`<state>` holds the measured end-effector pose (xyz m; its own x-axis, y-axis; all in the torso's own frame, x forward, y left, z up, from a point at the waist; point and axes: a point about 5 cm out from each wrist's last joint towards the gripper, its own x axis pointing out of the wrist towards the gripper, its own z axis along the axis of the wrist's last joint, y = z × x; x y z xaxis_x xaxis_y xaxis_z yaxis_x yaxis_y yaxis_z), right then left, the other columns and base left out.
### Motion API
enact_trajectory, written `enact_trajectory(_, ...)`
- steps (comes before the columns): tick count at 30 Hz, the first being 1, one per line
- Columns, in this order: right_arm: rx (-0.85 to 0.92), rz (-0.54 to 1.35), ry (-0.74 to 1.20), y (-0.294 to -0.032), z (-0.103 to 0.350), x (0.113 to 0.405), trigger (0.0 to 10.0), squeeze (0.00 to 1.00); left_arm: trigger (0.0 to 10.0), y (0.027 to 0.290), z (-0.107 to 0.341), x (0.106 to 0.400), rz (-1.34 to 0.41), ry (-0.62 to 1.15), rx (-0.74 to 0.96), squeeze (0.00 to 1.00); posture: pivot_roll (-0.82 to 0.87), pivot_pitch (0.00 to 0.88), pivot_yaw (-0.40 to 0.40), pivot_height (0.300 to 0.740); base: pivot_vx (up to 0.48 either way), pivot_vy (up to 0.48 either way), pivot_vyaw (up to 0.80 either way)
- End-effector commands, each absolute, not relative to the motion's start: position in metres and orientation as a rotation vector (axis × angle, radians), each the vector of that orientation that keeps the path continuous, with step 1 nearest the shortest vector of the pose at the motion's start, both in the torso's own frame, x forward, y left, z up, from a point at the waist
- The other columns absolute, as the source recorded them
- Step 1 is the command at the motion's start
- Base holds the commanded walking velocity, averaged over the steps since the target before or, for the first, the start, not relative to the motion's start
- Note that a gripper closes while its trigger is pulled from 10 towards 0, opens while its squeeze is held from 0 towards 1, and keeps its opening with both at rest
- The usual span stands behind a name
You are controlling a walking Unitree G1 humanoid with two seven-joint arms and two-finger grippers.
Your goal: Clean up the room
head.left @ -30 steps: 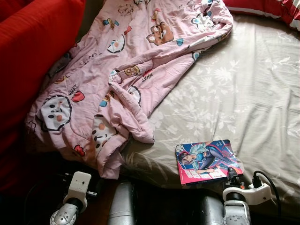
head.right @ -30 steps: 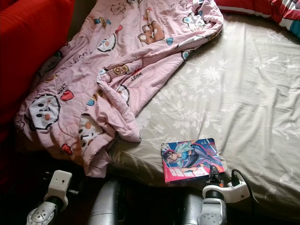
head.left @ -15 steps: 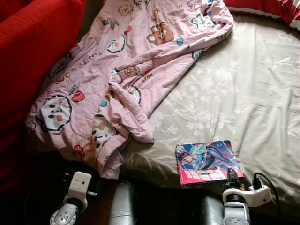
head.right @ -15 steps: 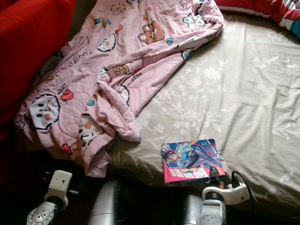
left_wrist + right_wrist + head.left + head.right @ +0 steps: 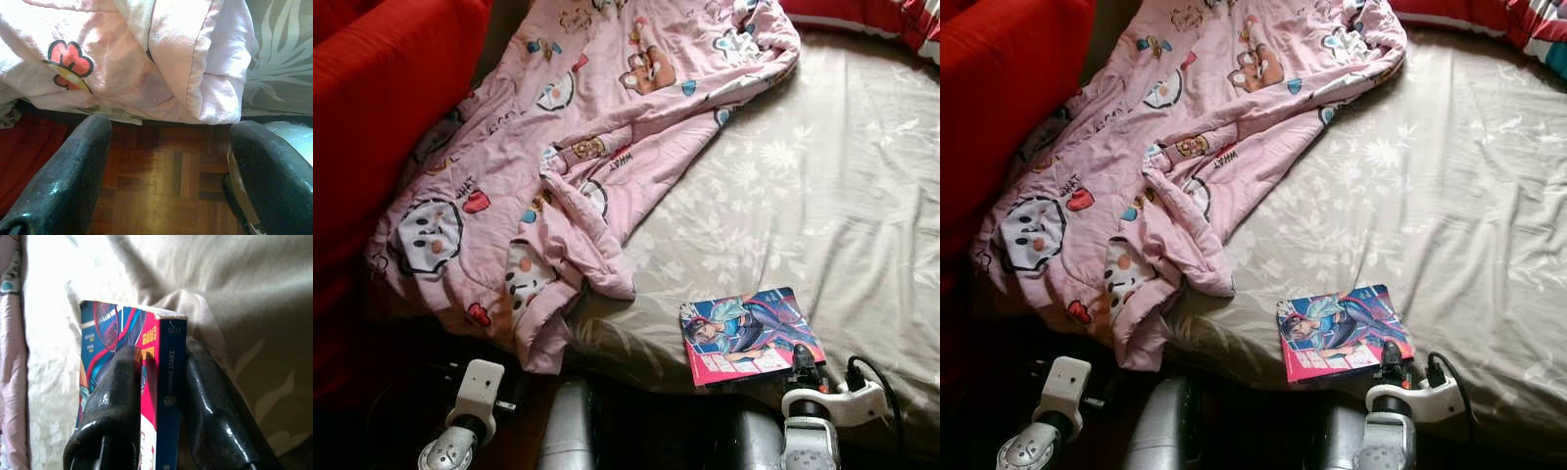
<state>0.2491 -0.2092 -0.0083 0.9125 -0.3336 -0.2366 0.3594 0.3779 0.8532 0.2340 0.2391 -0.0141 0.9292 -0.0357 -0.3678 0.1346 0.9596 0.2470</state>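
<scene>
**Sam:** What changed just now?

**Me:** My right tool (image 5: 800, 354) pushed a bit farther onto the bed. A second ago it sat lower, at the near edge. Now the book (image 5: 745, 331) has tipped a little, with its near corner lifted, and my two black fingers (image 5: 115, 396) are squeezed on it, one on the cover and one under the spine.

**Sam:** So you have it?

**Me:** I think so. The right tool is clenched on the book. That means I can lift it off the bed (image 5: 842, 176) soon and put it away.

**Sam:** Where is the book?

**Me:** On the near edge of the bed, to the right of the pink blanket (image 5: 568, 157). It does not touch the blanket.

**Sam:** And your other arm?

**Me:** The left tool (image 5: 161, 166) hangs low by the near left corner of the bed, spread wide and holding nothing. It looks at the wood floor (image 5: 166, 171) and the hanging end of the blanket.

**Sam:** Anything you can't see?

**Me:** Yes. The finger under the book is partly hidden. The red thing (image 5: 382, 108) on the left is cut off, so I can't tell what it is. Under the bed is too dark to see
</scene>
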Motion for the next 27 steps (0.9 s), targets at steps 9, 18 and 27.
enact_trajectory(9, 1.115, -0.445, 0.063, -0.202, -0.015, 0.242, 0.0, 0.0, 10.0, 0.244, -0.024, 0.221, -0.081, 0.426, 0.28, 0.0, 0.08, 0.248, 0.084, 0.608, 0.0, 0.0, 0.0)
enact_trajectory(18, 1.131, -0.435, 0.074, -0.201, -0.015, 0.245, 0.0, 0.0, 10.0, 0.245, -0.023, 0.222, -0.08, 0.427, 0.284, 0.0, 0.07, 0.243, 0.087, 0.608, 0.0, 0.0, 0.0)
enact_trajectory(27, 1.036, -0.307, 0.007, -0.203, 0.009, 0.268, 0.0, 0.0, 10.0, 0.239, -0.022, 0.229, -0.079, 0.425, 0.277, 0.0, 0.04, 0.185, 0.073, 0.608, 0.0, 0.0, 0.0)
